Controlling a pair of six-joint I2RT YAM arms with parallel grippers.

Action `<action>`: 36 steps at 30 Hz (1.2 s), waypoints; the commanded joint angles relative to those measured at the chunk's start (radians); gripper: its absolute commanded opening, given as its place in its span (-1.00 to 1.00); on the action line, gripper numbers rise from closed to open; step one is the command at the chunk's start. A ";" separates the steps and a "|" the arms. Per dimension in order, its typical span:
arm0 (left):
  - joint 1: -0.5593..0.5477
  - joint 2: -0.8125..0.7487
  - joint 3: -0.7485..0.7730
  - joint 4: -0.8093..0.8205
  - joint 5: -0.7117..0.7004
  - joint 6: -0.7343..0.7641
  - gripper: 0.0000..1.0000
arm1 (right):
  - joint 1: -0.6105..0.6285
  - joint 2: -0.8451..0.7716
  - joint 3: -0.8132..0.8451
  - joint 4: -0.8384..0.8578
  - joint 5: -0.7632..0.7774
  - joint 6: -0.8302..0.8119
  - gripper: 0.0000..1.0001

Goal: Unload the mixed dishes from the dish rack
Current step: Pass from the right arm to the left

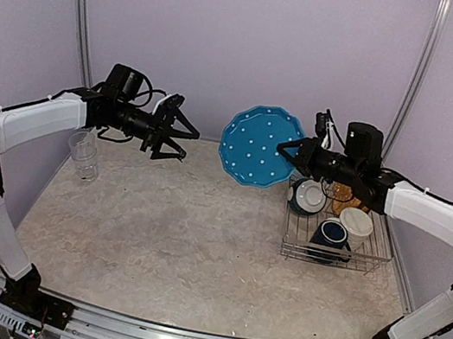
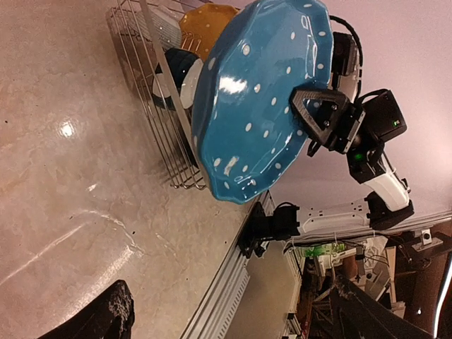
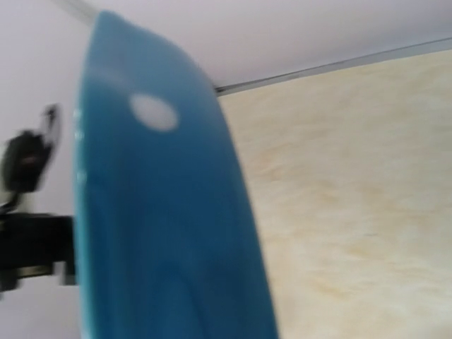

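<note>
Gleaming tabletop (image 1: pixel 196 243): beige mottled stone-look surface, glare spots.
Walls (image 1: pixel 250 33): plain lilac panels.
Right gripper (image 1: pixel 284 150): pinching blue white-dotted scalloped plate (image 1: pixel 257 147) aloft.
Left gripper (image 1: pixel 183 144): spread, empty.

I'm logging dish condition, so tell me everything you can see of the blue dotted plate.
The blue plate is glossy, ceramic-looking, with white dots and a scalloped rim. It stands nearly on edge, held up left of the dish rack, face toward the top camera. The right gripper pinches its right rim; nothing else seems to touch it.
</note>
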 commanded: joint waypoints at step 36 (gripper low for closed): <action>-0.014 0.050 -0.028 0.087 0.071 -0.072 -0.54 | 0.169 0.264 0.073 0.623 -0.170 0.308 -1.00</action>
